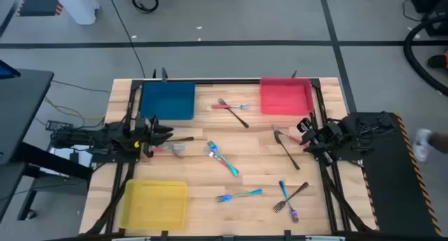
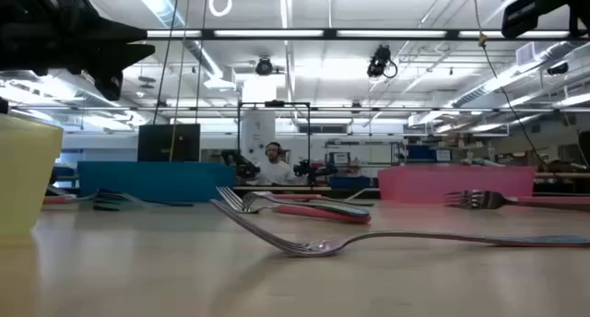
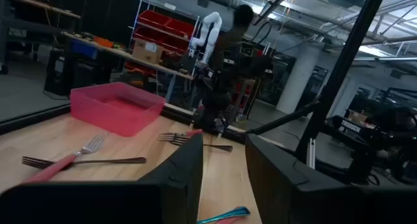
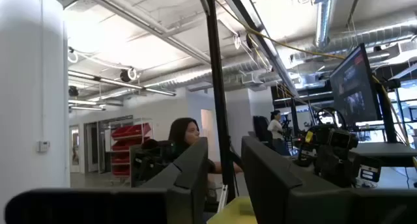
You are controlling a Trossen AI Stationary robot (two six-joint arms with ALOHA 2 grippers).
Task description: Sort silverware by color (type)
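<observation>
The silverware lies scattered flat on the wooden table. A red-handled fork (image 1: 231, 106) crosses a dark one (image 1: 238, 115) between the blue tray (image 1: 168, 101) and red tray (image 1: 285, 96). An iridescent fork lies over a red-handled one mid-table, another (image 1: 239, 195) iridescent one nearer the near edge, and an iridescent and a bronze one (image 1: 289, 197) cross beside it. My left gripper (image 1: 164, 134) is open above a red-handled fork (image 1: 171, 148) and a dark utensil (image 1: 183, 138). My right gripper (image 1: 304, 132) is open, beside a dark fork (image 1: 285, 148).
A yellow tray (image 1: 154, 204) sits at the near left corner. The table's dark frame rails (image 1: 329, 164) run along its sides. In the low view a fork (image 2: 313, 246) lies close in front, and both arms hang above the table. People sit in the room beyond.
</observation>
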